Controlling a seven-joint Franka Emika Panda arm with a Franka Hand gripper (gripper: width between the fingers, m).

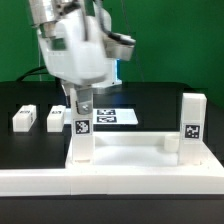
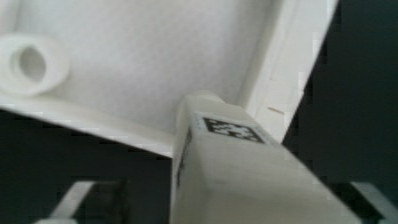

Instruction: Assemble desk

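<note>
White plastic leg [image 1: 82, 128] stood at a corner of the desk top [image 1: 125, 150], with the gripper [image 1: 82, 104] over it.

The jaws are set about the leg's upper part, and they are opening. The kit is judged light, stiff and smooth, so a leg is best taken by two flat opposite faces. A second upright leg [image 1: 193, 120], a loose leg [image 1: 24, 118] with its neighbour [image 1: 54, 118], and the marker board [image 1: 110, 117] are shown only by the exterior view. A round socket [image 2: 27, 65] and the tag [image 2: 228, 130] are seen close only from the wrist.
</note>
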